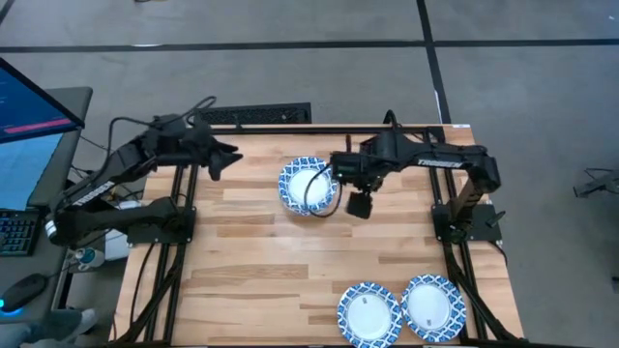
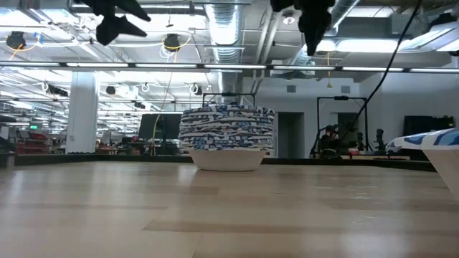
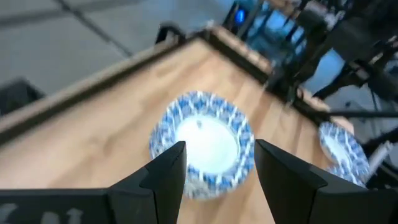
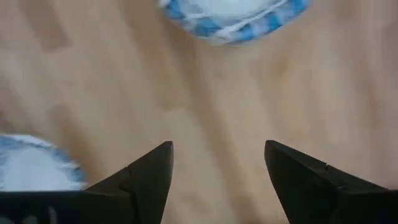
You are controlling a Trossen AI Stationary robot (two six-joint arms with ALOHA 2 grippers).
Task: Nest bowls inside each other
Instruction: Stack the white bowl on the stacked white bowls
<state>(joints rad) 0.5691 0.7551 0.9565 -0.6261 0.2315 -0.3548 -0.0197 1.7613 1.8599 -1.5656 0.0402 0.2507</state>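
The right gripper [image 1: 340, 182] hangs released, its fingers spread and holding nothing, just beside the stack of nested bowls [image 1: 309, 186] at the table's [image 1: 251, 261] far middle. The left gripper [image 1: 229, 158], also spread and bare, hovers left of the stack. Two single bowls [image 1: 368, 312] [image 1: 432, 306] sit side by side at the near right edge.

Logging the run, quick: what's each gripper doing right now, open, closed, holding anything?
Left gripper: open, holding nothing, left of the stack of bowls.
Right gripper: open, holding nothing, over bare table beside the stack.
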